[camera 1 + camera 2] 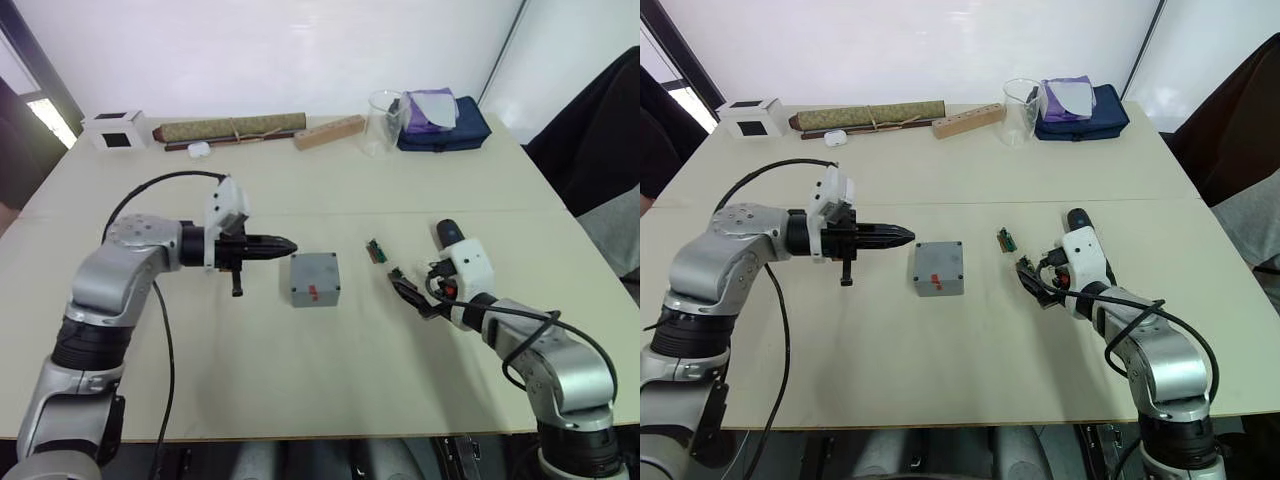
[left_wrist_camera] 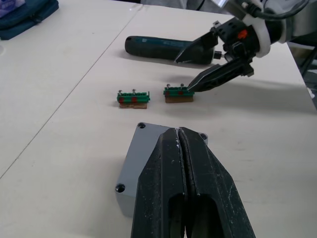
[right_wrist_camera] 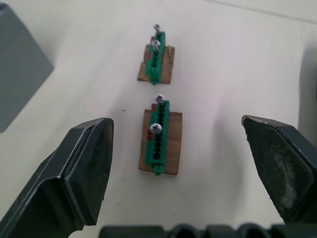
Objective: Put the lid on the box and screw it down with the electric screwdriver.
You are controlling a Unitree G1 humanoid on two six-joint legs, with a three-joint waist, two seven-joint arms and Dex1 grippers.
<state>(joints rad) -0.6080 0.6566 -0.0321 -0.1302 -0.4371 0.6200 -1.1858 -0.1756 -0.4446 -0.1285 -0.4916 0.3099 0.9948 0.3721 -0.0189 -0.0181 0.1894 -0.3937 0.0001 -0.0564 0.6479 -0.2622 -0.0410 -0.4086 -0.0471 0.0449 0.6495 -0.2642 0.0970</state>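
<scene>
Reaching with right gripper (image 3: 178, 148), jaws spread, over near screw holder (image 3: 161, 136); electric screwdriver (image 2: 163, 45) just beyond. Continue down, grasp a screw. Left gripper (image 2: 183, 144) jaws pressed together, above closed box (image 1: 315, 278).

I am looking at what seems a lab or test room: a plain pale beige table (image 1: 300, 400) against a bare white wall (image 1: 250, 50). Small green screw holders (image 2: 132, 97) and a clear plastic beaker (image 1: 382, 122) lie on it.
</scene>
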